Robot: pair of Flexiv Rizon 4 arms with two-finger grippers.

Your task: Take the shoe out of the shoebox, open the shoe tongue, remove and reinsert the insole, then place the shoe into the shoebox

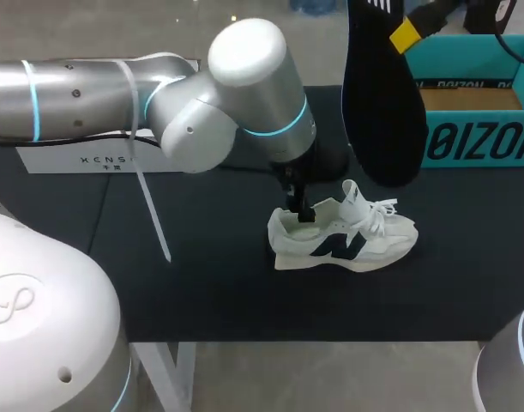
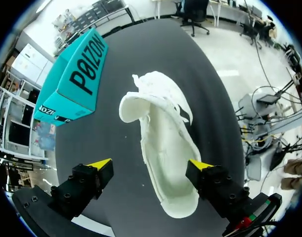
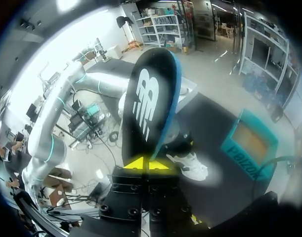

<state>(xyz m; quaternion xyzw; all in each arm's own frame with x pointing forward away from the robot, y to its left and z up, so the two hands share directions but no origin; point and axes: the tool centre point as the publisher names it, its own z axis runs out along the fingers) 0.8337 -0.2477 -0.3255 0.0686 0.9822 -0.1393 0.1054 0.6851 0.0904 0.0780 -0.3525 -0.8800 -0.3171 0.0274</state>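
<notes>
White shoe point(image 1: 343, 236) with dark navy side logo, black insole point(image 1: 382, 112) with white logo and blue edge, teal shoebox point(image 1: 480, 142) with black lettering, black surface point(image 1: 201, 283).

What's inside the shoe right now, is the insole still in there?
The shoe shows only pale lining in the left wrist view. The black insole is held up in the right gripper. The toe end is hidden under the tongue.

Left claw point(image 2: 151, 164) wide, right claw point(image 3: 147, 164) tight

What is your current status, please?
Left end effector open at shoe heel. Right end effector shut on insole, held aloft. Shoe upright on table, outside shoebox.
</notes>
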